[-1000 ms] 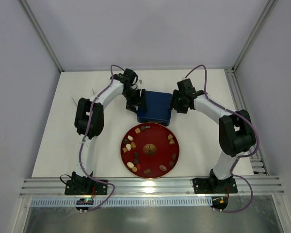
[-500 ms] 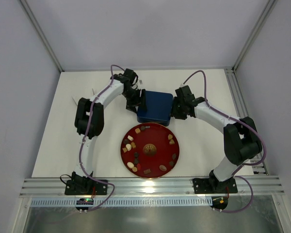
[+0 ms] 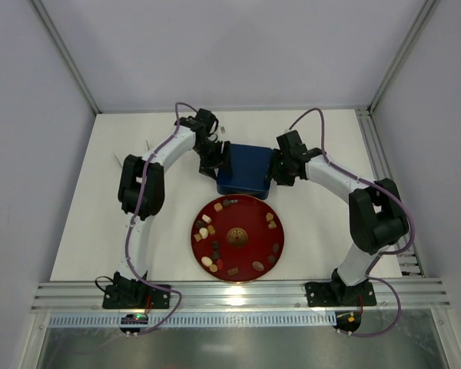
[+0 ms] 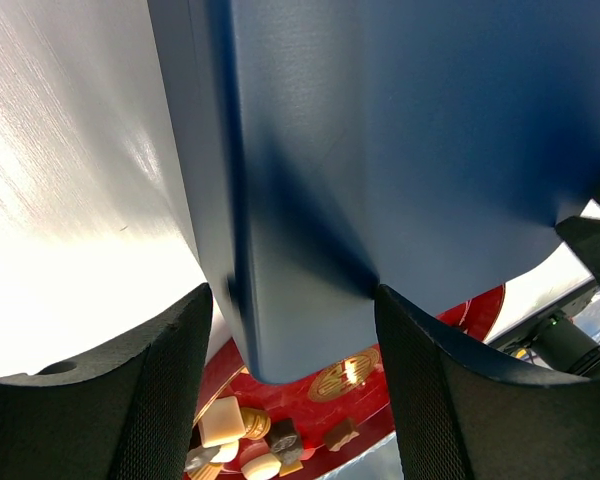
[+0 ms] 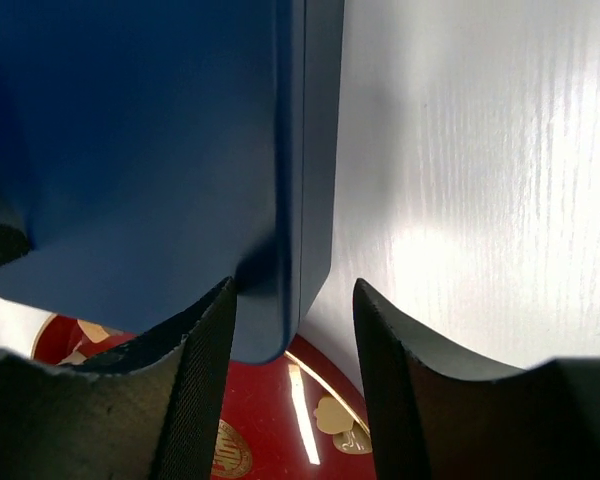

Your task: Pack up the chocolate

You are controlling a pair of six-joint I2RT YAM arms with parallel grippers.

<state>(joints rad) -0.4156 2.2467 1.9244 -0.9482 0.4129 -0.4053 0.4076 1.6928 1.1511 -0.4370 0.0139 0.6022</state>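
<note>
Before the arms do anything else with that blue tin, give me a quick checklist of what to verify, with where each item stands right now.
1. The blue tin open for packing: not ok; its top is shut and no compartments show.
2. The left gripper placed at the tin's left edge: ok; its jaws straddle that edge.
3. Left jaws clamped on the tin: cannot tell.
4. The right gripper placed at the tin's right edge: ok; its jaws straddle that edge.
5. Right jaws clamped on the tin: not ok; a gap shows between the tin and one finger.
6. The chocolates out of the way: ok; those visible lie on the red plate, none held.
</note>
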